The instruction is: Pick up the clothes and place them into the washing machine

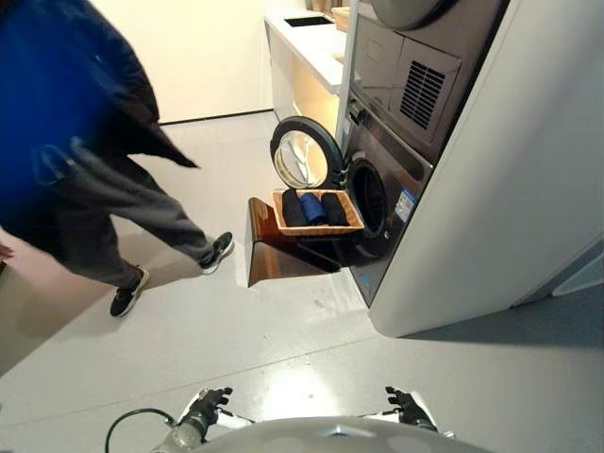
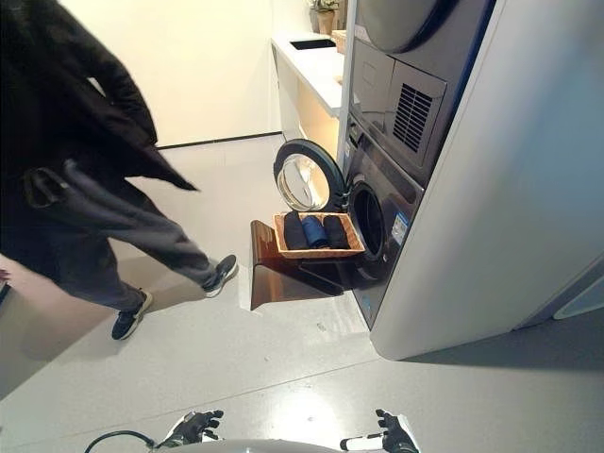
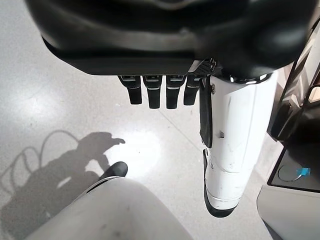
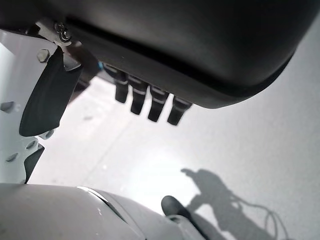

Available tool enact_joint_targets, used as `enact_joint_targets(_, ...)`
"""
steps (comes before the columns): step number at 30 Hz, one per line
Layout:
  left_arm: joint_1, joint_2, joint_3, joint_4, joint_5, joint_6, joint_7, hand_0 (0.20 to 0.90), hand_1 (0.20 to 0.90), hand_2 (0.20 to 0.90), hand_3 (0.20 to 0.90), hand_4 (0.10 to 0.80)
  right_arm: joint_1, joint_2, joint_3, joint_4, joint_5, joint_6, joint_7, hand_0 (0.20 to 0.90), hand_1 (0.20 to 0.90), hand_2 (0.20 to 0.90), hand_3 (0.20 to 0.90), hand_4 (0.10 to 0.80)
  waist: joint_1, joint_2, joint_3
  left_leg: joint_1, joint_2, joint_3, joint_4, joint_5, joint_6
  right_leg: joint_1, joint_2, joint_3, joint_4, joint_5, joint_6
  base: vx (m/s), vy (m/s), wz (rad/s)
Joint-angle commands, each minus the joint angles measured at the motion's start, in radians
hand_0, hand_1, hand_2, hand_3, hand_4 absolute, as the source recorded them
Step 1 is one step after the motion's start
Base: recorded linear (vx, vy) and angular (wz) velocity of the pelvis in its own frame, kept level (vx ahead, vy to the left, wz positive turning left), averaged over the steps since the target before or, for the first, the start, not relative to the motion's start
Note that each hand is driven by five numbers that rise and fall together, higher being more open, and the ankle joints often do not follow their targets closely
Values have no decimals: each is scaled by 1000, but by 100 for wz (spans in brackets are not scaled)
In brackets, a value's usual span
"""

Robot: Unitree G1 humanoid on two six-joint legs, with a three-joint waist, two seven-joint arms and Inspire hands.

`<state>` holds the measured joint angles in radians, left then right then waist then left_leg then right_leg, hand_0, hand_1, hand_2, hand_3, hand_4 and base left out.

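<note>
A wicker basket (image 1: 353, 226) holds rolled dark and blue clothes (image 1: 311, 207) on a brown stand (image 1: 269, 247) in front of the washing machine (image 1: 387, 203). The machine's round door (image 1: 304, 151) stands swung open to the left. My left hand (image 1: 208, 406) and right hand (image 1: 409, 408) hang low at the bottom of the eye views, far from the basket. Both are open with relaxed fingers (image 3: 157, 92) and hold nothing; the right hand's fingers (image 4: 150, 102) point at bare floor.
A person in a dark jacket and grey trousers (image 1: 104, 198) walks across the floor at the left. A second appliance (image 1: 415, 66) is stacked above the washer inside a white cabinet (image 1: 510, 189). A counter with a sink (image 1: 307, 38) runs behind.
</note>
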<state>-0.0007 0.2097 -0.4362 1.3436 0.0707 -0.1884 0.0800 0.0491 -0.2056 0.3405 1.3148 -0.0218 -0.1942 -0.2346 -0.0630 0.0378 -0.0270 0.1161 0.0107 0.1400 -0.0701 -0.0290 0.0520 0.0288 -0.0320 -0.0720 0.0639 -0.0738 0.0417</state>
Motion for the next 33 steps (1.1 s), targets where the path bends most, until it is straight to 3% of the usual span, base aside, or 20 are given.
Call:
enact_joint_targets(1, -30, -51, 23, 27, -5, -28, -16, 900, 900, 900, 900, 800, -32, -26, -1, 59, -9, -2, 8, 900, 900, 900, 900, 800, 14, -47, -28, -25, -36, -19, -17, -23, -73, 38, -15, -26, -141, 108, 47, 0, 0, 0)
enact_joint_targets(33, -56, -47, 6, 26, -14, -20, -9, 900, 900, 900, 900, 800, -42, -25, 5, 43, 7, -2, 9, 900, 900, 900, 900, 800, 4, -47, -2, -53, -25, -21, -17, -8, -75, -6, -2, -27, -116, 101, 34, -1, -5, 0)
